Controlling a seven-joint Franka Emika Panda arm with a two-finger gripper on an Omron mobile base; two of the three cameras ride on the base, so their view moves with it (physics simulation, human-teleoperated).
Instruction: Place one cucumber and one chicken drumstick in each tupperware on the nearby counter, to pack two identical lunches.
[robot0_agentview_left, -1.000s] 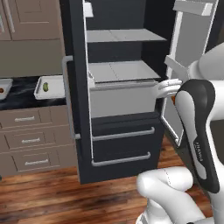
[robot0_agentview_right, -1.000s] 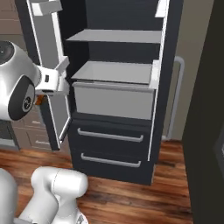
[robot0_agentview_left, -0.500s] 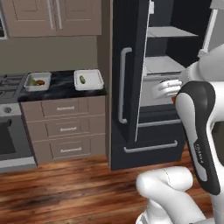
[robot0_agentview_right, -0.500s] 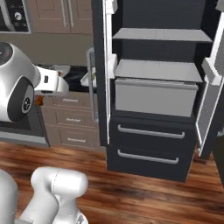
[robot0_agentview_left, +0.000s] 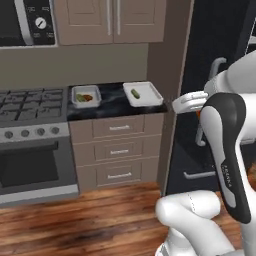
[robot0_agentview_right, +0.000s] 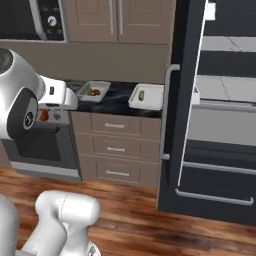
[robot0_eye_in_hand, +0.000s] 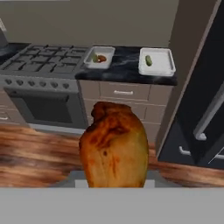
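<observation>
My claw (robot0_eye_in_hand: 114, 186) is pinching a browned chicken drumstick (robot0_eye_in_hand: 114, 151), which blocks the middle of my hand view, so the fingertips themselves are hidden and I judge the grip from how the meat sits. Ahead of the claw and well apart from it, the black counter (robot0_eye_in_hand: 127, 70) carries two tupperware: the far-left one (robot0_eye_in_hand: 99, 57) seems to hold a cucumber and something reddish already, the right one (robot0_eye_in_hand: 156, 61) just a cucumber (robot0_eye_in_hand: 148, 60). My worry is dropping the drumstick short on the floor if the hold slips in transit, or putting it in the already-filled container, since the meat masks my aim.
</observation>
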